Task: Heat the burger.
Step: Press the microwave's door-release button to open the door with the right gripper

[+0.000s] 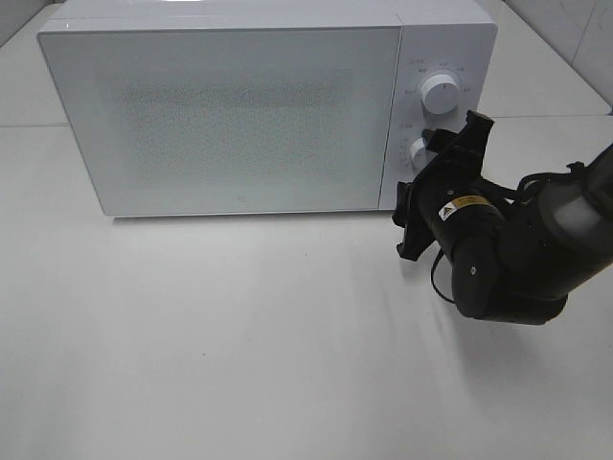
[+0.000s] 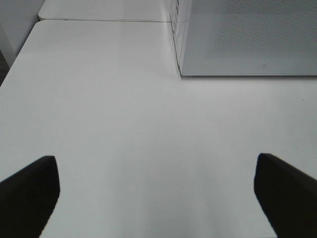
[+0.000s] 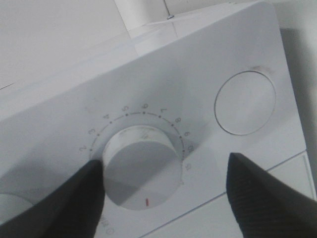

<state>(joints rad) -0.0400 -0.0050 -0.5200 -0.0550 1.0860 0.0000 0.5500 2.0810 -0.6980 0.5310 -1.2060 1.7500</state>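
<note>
One right hand astride lower dial

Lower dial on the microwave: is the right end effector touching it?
Cannot tell. In the right wrist view one finger stands clear of the dial; the other meets its edge, contact unclear.

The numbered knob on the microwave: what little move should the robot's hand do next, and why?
Probably close the right gripper on the numbered knob. Its jaws stand open, one on each side and wider than the knob, so it does not seem to be squeezing it, and the microwave door is shut.
</note>
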